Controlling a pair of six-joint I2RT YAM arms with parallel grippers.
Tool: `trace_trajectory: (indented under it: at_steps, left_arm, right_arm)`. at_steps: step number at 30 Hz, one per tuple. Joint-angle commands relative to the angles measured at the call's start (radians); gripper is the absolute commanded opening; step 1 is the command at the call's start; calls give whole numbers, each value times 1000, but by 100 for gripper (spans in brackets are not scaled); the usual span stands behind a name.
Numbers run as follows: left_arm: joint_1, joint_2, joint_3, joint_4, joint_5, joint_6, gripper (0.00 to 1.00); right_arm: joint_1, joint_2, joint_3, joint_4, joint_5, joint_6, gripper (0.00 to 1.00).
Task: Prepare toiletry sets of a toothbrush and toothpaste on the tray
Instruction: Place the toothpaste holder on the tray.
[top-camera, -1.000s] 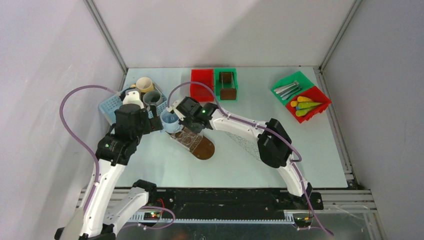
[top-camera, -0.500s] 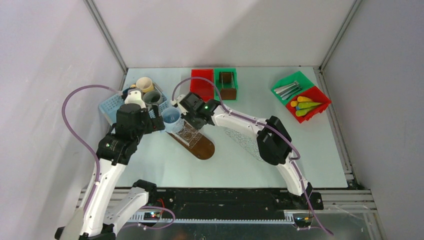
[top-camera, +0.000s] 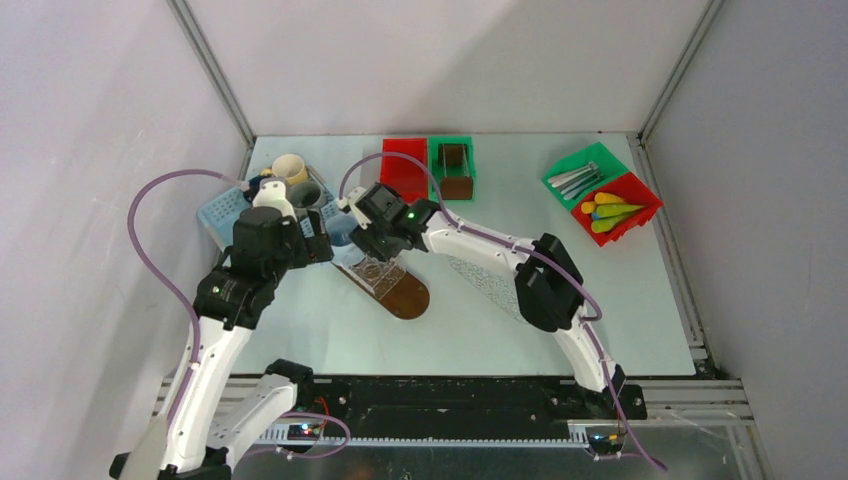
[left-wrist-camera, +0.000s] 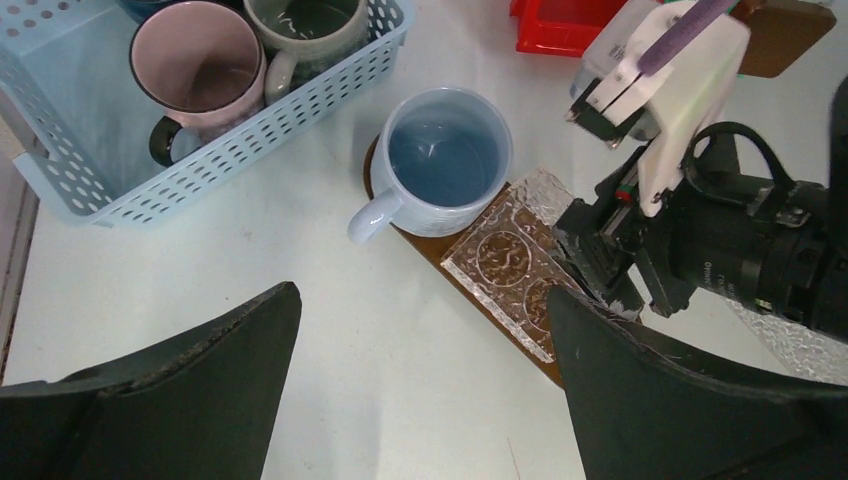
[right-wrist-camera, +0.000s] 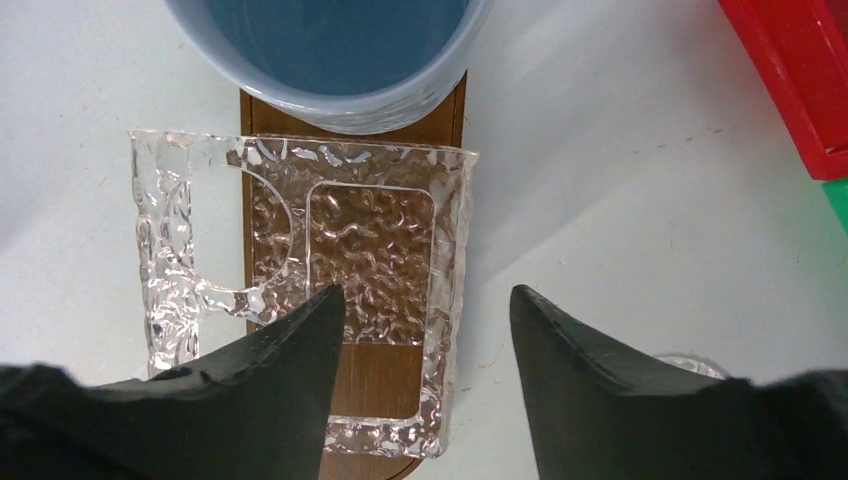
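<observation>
So right now the blue mug (left-wrist-camera: 445, 160) sits on the far end of the wooden tray (top-camera: 405, 297), with a clear bumpy holder (right-wrist-camera: 370, 250) lying on the tray just beside it, pretty much touching the mug's base. The right pincer (right-wrist-camera: 427, 300) hovers right over that holder, fingers apart with nothing between them. The left pincer (left-wrist-camera: 422, 295) is spread as wide as it goes, also empty, hanging over the desk (top-camera: 640, 300) near the mug's handle side.

The actual set stuff isn't on the tray yet: the toothbrushes (top-camera: 575, 177) are in the green bin (top-camera: 602, 155) and the tubes (top-camera: 607, 212) in the red bin (top-camera: 642, 190), way off at the far right corner, well apart from the tray.

What worries me:
- Both arms are crowded around the mug. If either one swings out carelessly it could clip the mug and knock it off the tray end, or into the basket (left-wrist-camera: 250, 130) of other mugs.
- The holder overhangs the tray's sides, so a bump from the right fingers would probably skew or slide it.
- The toothbrushes look slim and bunched together, so I'd guess grabbing two at once is easy.
- The tubes look soft, so a hard squeeze could make one squirm out.
</observation>
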Motion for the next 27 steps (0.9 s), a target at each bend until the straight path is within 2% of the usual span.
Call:
trace_trajectory:
  at_steps: [1, 6, 11, 18, 22, 27]
  left_arm:
    - [-9, 15, -9, 39, 57, 8, 100]
    - [-75, 54, -4, 58, 79, 2, 100]
    - [-187, 122, 9, 72, 50, 12, 100]
    - [-341, 274, 36, 106, -43, 23, 99]
    - [-420, 376, 59, 105, -180, 67, 100]
    - [-439, 476, 90, 91, -258, 104, 100]
  right_arm:
    - [-26, -156, -18, 34, -21, 36, 67]
    - [-95, -357, -215, 114, -30, 81, 80]
    - [-202, -608, -411, 203, -15, 133, 86]
    - [-324, -901, -657, 221, 59, 146, 88]
    - [-375, -1037, -762, 201, 64, 146, 90]
    - [-415, -1165, -846, 157, 75, 144, 90]
